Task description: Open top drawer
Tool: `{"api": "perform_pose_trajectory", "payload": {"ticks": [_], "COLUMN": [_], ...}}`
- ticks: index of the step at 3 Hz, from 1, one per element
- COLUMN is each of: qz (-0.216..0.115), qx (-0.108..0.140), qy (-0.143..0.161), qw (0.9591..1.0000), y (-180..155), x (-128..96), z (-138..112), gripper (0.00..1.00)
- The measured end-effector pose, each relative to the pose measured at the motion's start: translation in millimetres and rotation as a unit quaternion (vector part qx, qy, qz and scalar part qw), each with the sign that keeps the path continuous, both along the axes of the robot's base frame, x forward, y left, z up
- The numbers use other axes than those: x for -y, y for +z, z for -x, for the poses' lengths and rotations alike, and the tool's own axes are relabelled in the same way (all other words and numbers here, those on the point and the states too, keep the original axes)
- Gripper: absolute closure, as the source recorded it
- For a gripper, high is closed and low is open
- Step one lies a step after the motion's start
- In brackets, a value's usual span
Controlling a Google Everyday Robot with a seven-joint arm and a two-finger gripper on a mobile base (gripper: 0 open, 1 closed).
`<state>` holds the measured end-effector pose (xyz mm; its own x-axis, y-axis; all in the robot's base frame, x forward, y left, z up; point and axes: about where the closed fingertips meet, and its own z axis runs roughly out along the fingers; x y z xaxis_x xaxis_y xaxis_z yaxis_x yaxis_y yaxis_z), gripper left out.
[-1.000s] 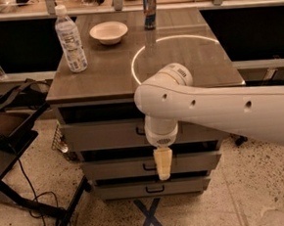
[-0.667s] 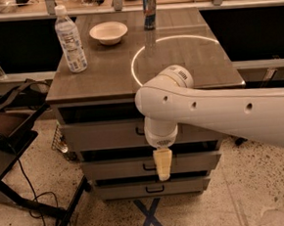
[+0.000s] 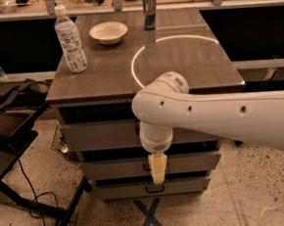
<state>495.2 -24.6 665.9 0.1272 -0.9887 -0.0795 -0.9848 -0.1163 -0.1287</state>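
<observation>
Camera view: the top drawer (image 3: 97,135) sits just under the cabinet's wooden top (image 3: 104,69). The white arm (image 3: 221,116) reaches in from the right across its front, wrist bent down. The gripper (image 3: 157,168) hangs vertically before the middle drawer (image 3: 112,169) of 3; I cannot tell how wide it stands.

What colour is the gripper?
Pale yellow, camera view; the gripper hangs before the middle drawer.
</observation>
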Motion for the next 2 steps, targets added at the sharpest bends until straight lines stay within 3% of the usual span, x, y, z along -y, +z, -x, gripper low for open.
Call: {"api": "perform_pose_trajectory", "payload": {"ticks": [1, 2], "qz": [0.000, 0.000], "qx": [0.000, 0.000], "qy": [0.000, 0.001], "qw": [1.0000, 1.0000], "y": [-0.2, -0.1], "x": [-0.1, -0.1], "z": [0.3, 0.5], "gripper": [0.00, 0.03]}}
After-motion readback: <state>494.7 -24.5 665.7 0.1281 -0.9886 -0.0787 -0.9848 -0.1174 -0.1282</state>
